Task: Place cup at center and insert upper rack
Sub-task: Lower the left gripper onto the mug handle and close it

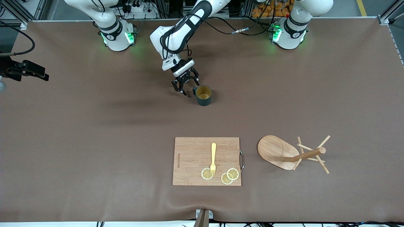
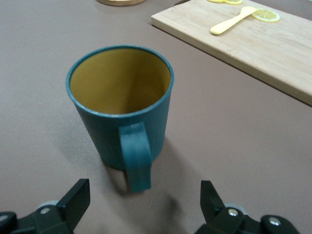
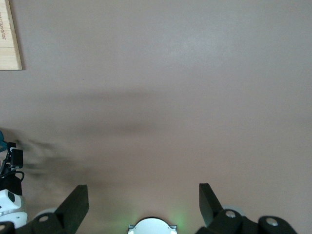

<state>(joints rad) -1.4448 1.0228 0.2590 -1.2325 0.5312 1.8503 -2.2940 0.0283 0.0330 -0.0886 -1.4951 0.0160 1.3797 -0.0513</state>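
Note:
The cup is a dark teal mug with a tan inside, standing upright on the brown table, its handle turned toward my left gripper. In the left wrist view the cup is close ahead, and the left gripper is open with the handle just short of the gap, untouched. The upper rack, a light wooden mug tree, stands upright toward the left arm's end, nearer the front camera than the cup. My right gripper waits open and empty high over bare table by its base.
A rectangular wooden cutting board lies beside the rack, nearer the front camera than the cup, carrying a yellow fork and lemon slices. My right gripper juts in at the right arm's end of the table.

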